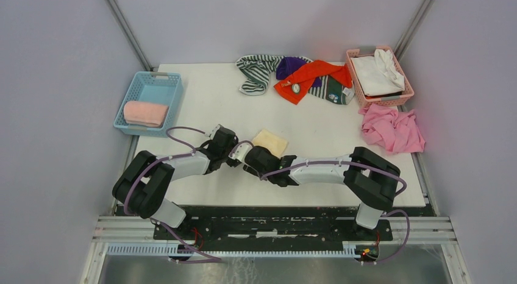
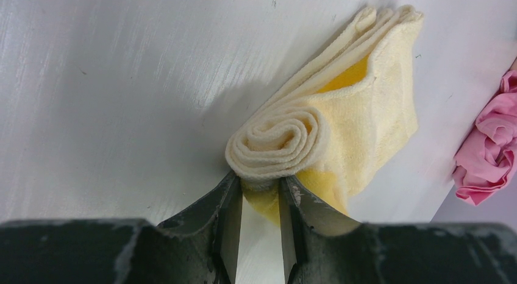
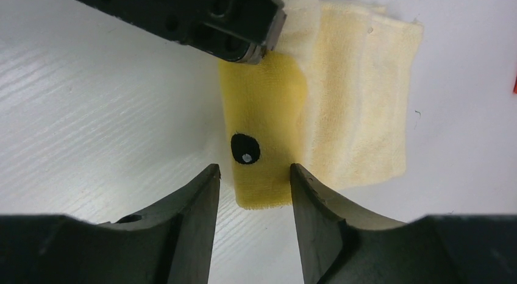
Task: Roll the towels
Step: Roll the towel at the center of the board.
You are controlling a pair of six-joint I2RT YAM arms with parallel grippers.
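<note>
A pale yellow towel (image 1: 270, 141) lies on the white table (image 1: 201, 107), partly rolled. In the left wrist view its rolled end (image 2: 280, 141) sits at my left gripper (image 2: 261, 183), which is shut on it. My right gripper (image 3: 253, 171) is open, and its jaws straddle the towel's bright yellow flap (image 3: 262, 119), which has a black dot. Both grippers meet at the towel's near edge in the top view, the left gripper (image 1: 244, 151) beside the right gripper (image 1: 259, 157). Striped (image 1: 255, 71), purple (image 1: 289, 66), orange-red (image 1: 308, 77) and dark green (image 1: 336, 90) towels lie heaped at the back.
A crumpled pink towel (image 1: 391, 129) lies at the right edge and also shows in the left wrist view (image 2: 488, 144). A blue basket (image 1: 160, 83) at the left holds a folded light pink towel (image 1: 145, 113). A pink basket (image 1: 402, 96) at the back right holds white cloth (image 1: 377, 74).
</note>
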